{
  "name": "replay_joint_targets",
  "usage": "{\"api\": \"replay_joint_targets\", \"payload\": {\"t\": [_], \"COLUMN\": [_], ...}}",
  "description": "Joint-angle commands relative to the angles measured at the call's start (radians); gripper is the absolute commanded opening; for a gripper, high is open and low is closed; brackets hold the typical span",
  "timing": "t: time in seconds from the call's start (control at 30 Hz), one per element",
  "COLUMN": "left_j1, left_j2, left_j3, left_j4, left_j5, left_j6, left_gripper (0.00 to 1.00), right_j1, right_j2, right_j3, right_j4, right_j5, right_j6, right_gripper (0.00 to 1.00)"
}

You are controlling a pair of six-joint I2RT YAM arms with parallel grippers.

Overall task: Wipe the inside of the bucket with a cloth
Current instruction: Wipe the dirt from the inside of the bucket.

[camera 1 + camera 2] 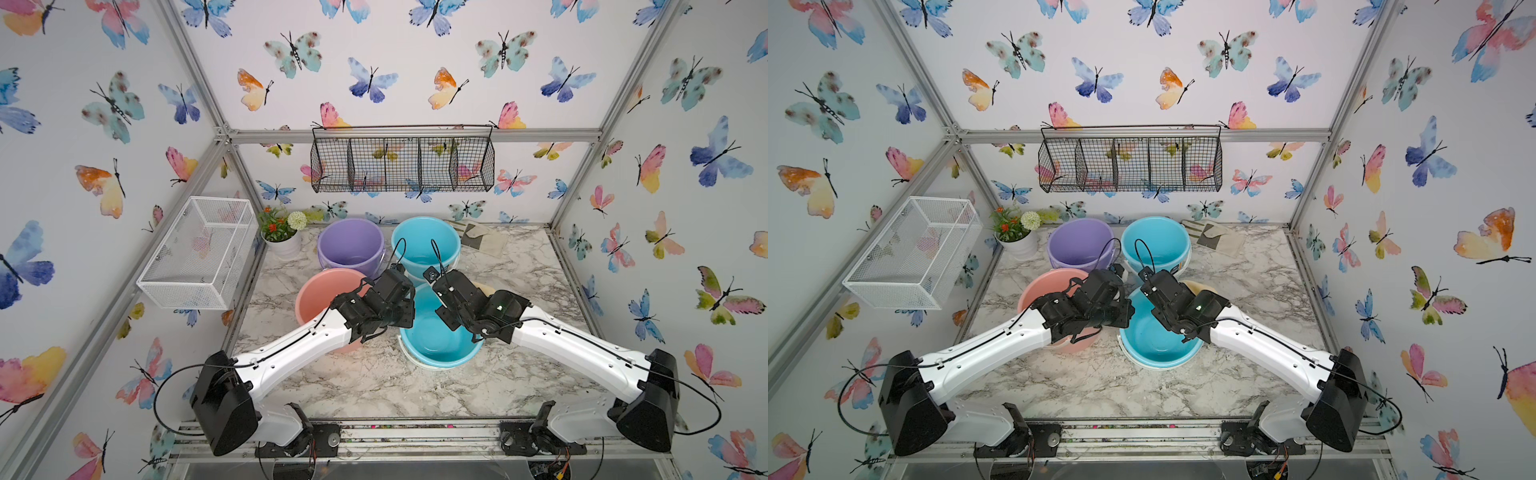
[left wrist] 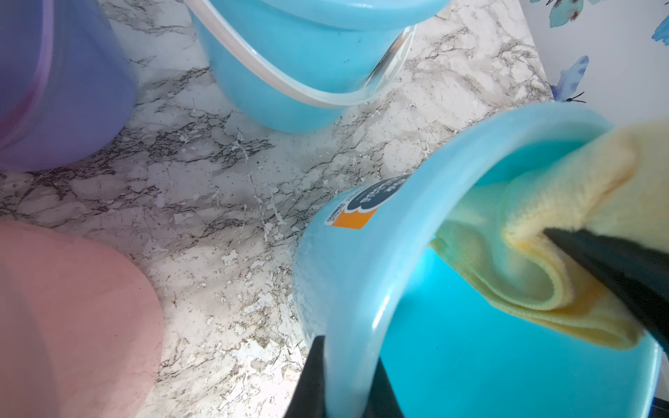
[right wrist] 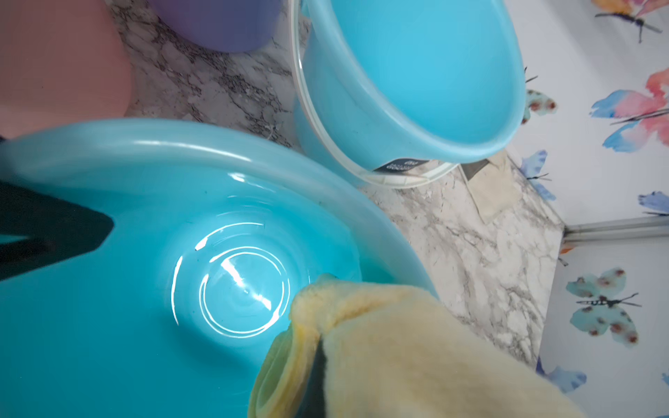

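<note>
Right claw (image 3: 318, 362) was shut tight on a bunched fold of the pale yellow cloth (image 3: 398, 343), with one dark finger showing between the layers. It held the cloth at the mouth of the near blue bucket (image 3: 181, 144), over the rim on the right arm's side. The loose folds reached down inside, though whether they pressed on the wall could not be told. Gripping a bunch rather than an edge probably gave a padded wad to rub with. Left claw (image 2: 347, 383) was closed on the opposite rim, one finger outside the wall and one inside, most likely to keep the light bucket from sliding under the wiping. The shiny bottom lay bare, so the job looked far from finished. Around it on the marble worktop (image 1: 374, 382) stood a pink bucket (image 1: 316, 295), a purple bucket (image 1: 349, 245) and a second blue bucket (image 1: 424, 245), close enough to crowd a wide sweep. The beige cloth (image 1: 478, 241) lay apart at the back.
</note>
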State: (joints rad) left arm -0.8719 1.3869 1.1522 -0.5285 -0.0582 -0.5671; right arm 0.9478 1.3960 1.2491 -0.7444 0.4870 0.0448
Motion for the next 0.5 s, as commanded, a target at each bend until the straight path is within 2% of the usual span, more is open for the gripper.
{"api": "replay_joint_targets", "payload": {"t": [0.0,0.1,0.23,0.37,0.47], "left_j1": [-0.004,-0.002,0.000,0.000,0.001], "left_j2": [-0.024,-0.023,-0.021,-0.014,-0.011], "left_j3": [0.014,0.014,0.015,0.020,0.024], "left_j4": [-0.010,-0.011,-0.008,-0.007,-0.002], "left_j5": [-0.015,-0.019,-0.017,-0.014,-0.009], "left_j6": [0.013,0.015,0.015,0.016,0.016], "left_gripper": [0.00,0.00,0.00,0.00,0.00], "right_j1": [-0.004,-0.004,-0.004,-0.004,-0.004], "right_j2": [0.031,0.052,0.037,-0.005,-0.043], "right_j3": [0.056,0.096,0.097,0.062,0.004], "right_j4": [-0.257,-0.377,-0.433,-0.371,-0.236], "right_j5": [-0.058,-0.137,-0.313,-0.526,-0.691], "right_j6": [0.170,0.253,0.307,0.326,0.345], "right_gripper": [0.02,0.02,0.02,0.02,0.02]}}
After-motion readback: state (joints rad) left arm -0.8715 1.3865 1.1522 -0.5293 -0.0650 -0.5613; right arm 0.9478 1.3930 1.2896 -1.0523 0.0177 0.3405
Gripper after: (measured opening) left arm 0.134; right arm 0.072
